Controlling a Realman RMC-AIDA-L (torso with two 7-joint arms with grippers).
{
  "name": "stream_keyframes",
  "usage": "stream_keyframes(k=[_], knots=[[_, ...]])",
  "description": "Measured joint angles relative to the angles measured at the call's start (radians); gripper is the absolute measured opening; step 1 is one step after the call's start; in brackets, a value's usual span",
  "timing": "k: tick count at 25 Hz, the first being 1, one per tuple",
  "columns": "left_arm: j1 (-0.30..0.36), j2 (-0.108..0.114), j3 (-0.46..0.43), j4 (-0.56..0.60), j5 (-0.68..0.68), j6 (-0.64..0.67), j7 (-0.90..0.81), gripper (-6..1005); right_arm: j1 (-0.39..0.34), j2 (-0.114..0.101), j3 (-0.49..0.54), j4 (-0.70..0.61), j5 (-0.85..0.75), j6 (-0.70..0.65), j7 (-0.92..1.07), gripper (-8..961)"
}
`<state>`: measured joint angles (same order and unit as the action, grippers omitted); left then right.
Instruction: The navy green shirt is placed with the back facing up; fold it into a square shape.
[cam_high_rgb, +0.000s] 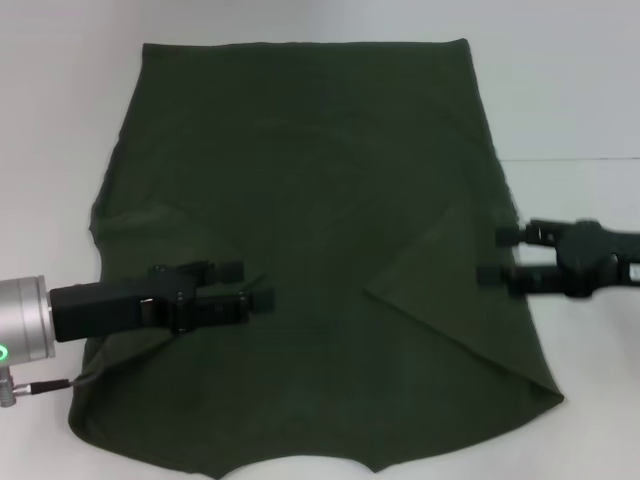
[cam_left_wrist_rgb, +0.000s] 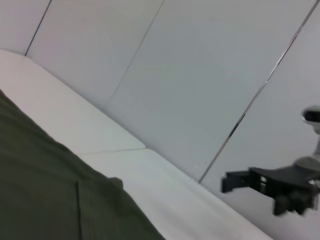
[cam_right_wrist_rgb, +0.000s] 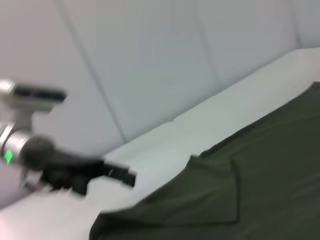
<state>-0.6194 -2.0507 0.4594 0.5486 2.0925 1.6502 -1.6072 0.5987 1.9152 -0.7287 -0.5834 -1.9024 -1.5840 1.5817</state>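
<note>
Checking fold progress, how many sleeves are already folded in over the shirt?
2: both sleeves lie folded on the navy green shirt, one at its right side, one at its left.

Work surface: a white table (cam_high_rgb: 580, 90) with a matte, evenly lit top, crossed by a thin dark seam (cam_high_rgb: 575, 159) running sideways on the robot's right. Behind the table, both wrist views show a pale grey panelled wall (cam_left_wrist_rgb: 200, 75), divided by narrow dark joint lines (cam_left_wrist_rgb: 255, 105) that run diagonally in these views. Lighting is soft and diffuse, with only faint shadows.
</note>
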Motion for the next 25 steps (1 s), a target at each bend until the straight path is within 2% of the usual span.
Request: stream_keyframes(k=[3,9,12,17,22,25], knots=[[0.002,0.004,-0.006,0.002,0.015,0.002,-0.013,942,-0.026,0.002,0.001,0.000,-0.004,-0.034,-0.077,939],[0.001,0.009,-0.019,0.036,0.020,0.005,-0.101,943,-0.041,0.000,0.014,0.000,-0.001,-0.072,-0.089,940],[-0.013,0.023,-0.024,0.061,0.021,0.005,-0.223,943,-0.047,0.000,0.015,0.004,-0.003,-0.080,-0.088,938],[-0.028,0.062,-0.040,0.123,0.057,-0.005,-0.523,944,-0.058,-0.001,0.013,0.004,-0.004,-0.083,-0.099,936],[-0.017,0.099,-0.194,0.156,0.212,-0.020,-0.749,942,-0.050,-0.008,0.012,0.004,-0.036,-0.081,-0.102,934],[-0.001,0.111,-0.287,0.156,0.291,-0.019,-0.794,941,-0.039,-0.019,0.010,0.008,-0.053,-0.081,-0.097,933]])
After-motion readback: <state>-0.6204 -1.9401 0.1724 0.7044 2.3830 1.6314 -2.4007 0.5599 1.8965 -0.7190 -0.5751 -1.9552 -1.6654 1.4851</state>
